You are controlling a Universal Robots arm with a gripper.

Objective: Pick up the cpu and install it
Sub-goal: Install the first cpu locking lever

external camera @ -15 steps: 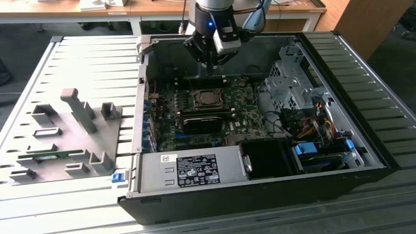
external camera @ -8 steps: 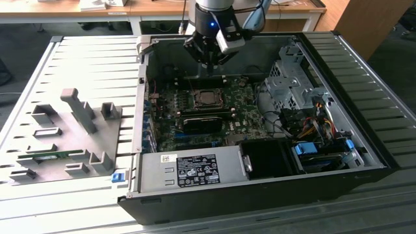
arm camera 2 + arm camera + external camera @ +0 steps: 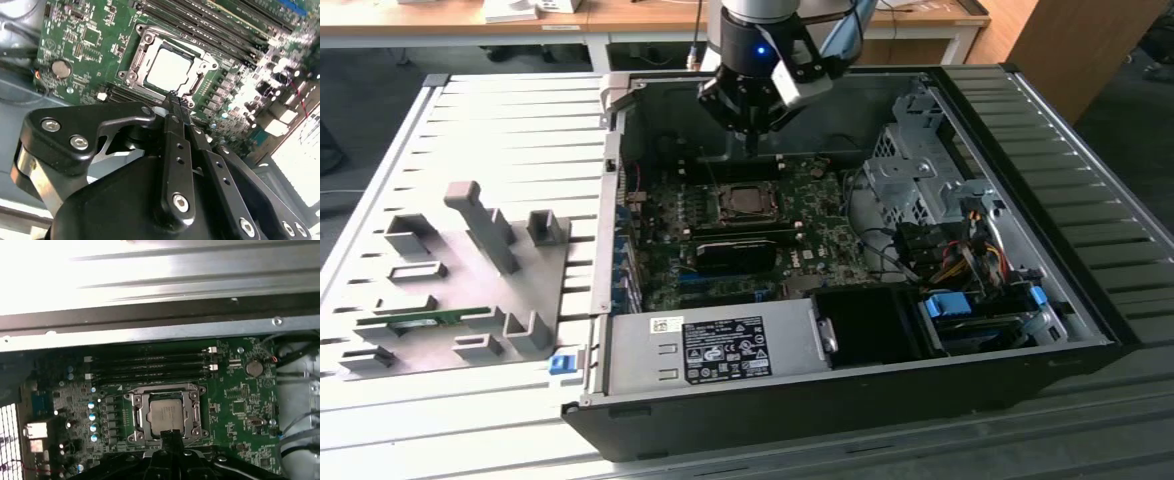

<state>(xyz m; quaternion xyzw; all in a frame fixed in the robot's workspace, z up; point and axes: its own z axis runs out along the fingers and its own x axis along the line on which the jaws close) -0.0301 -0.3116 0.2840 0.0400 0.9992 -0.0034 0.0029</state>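
One cpu [image 3: 166,416] seated in socket [image 3: 196,412]; one claw [image 3: 173,100] closed, empty, above.

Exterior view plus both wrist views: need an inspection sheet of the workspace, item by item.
Surface: slatted metal table carrying an open computer case and a grey fixture plate.
Job's things: cpu lies flat inside the socket frame on the green motherboard.
Clutter: a green memory stick in the fixture plate.
Grippers: gripper shut and holding nothing, poised above the socket frame's edge.
Cables: coloured wire bundle at the exterior view's right of the case.
Surroundings: wooden desks behind.
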